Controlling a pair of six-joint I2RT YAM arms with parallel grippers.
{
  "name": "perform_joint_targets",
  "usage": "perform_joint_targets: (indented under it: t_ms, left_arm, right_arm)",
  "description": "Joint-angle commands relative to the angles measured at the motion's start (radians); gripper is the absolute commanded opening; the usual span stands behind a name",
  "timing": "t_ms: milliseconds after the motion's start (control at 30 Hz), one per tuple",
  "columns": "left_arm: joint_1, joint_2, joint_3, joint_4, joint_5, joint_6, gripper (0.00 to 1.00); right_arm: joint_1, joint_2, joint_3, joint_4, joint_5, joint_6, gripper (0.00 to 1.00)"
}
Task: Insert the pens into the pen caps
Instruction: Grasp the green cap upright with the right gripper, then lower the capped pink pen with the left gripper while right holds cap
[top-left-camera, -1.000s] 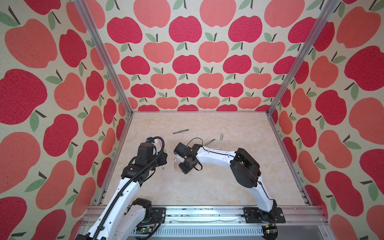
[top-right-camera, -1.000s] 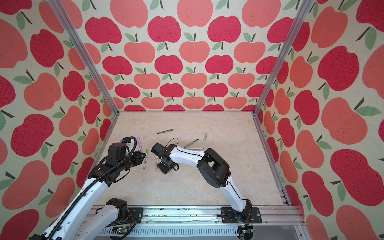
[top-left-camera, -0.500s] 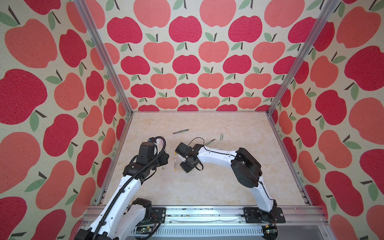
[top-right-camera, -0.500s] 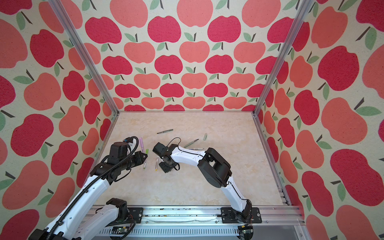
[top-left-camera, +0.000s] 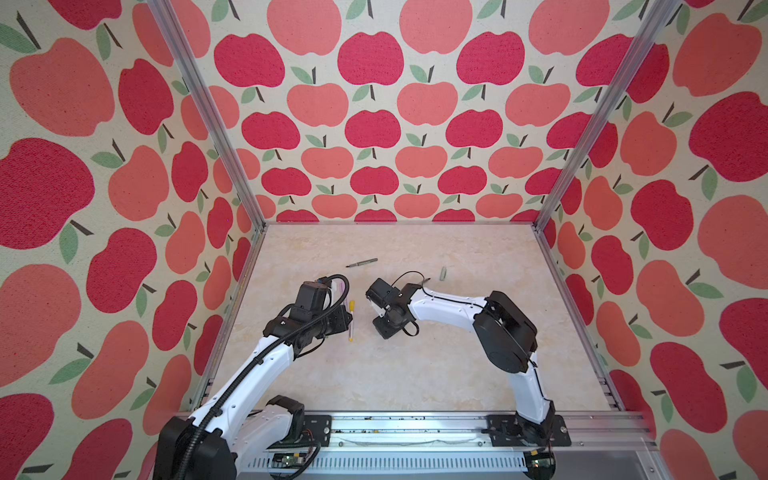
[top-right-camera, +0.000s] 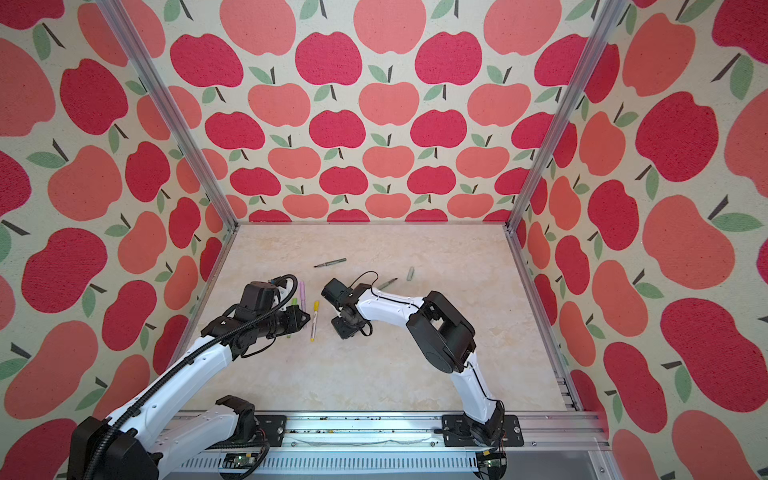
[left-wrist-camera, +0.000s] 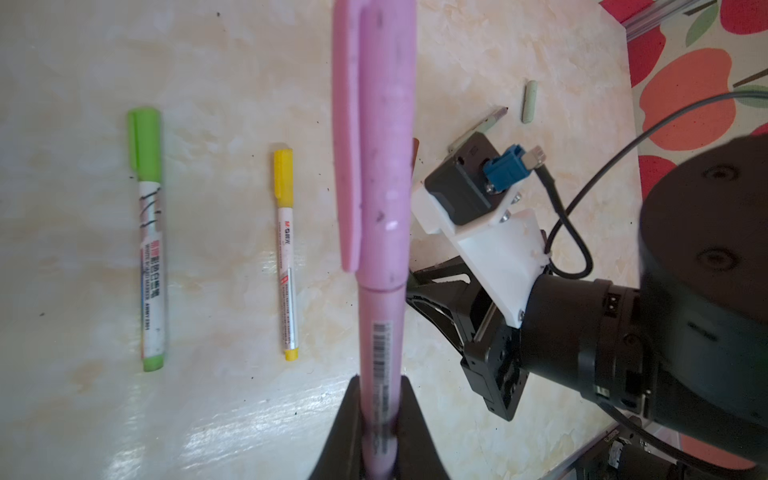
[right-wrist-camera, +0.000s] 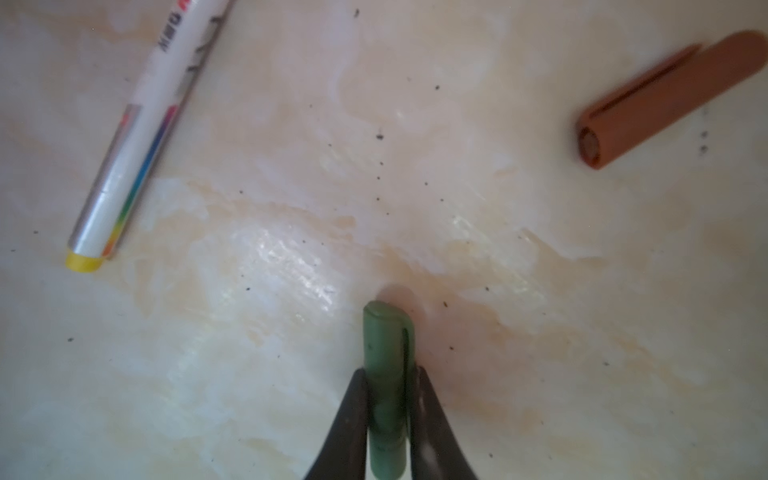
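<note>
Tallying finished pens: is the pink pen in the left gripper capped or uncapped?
Capped. In the left wrist view the pink cap sleeves the far end of the pink pen, rim seated on the barrel.

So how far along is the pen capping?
Three look capped: the lime pen and yellow pen on the table, plus the pink pen in the left gripper. In hand: the right gripper grips the dark green cap. Left: the brown cap, pale sage cap and an uncapped dark pen.
</note>
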Motion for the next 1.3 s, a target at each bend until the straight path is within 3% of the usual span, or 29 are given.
perform_joint_targets:
  t_ms: [0, 300, 700, 1267]
  left_arm:
    - [-0.048, 0.038, 0.026, 0.056, 0.029, -0.029, 0.0]
    - [-0.151, 0.283, 0.069, 0.095, 0.048, -0.074, 0.0]
    - [-0.17, 0.559, 0.194, 0.026, 0.027, -0.064, 0.0]
    - [-0.199, 0.664, 0.241, -0.02, -0.034, -0.079, 0.05]
  right_arm:
    - [-0.035, -0.056, -0.043, -0.011, 0.021, 0.036, 0.15]
    - [-0.113, -0.177, -0.135, 0.045, 0.014, 0.089, 0.12]
    - [-0.178, -0.308, -0.246, 0.118, 0.007, 0.128, 0.11]
    - [-0.205, -0.366, -0.306, 0.159, -0.017, 0.133, 0.11]
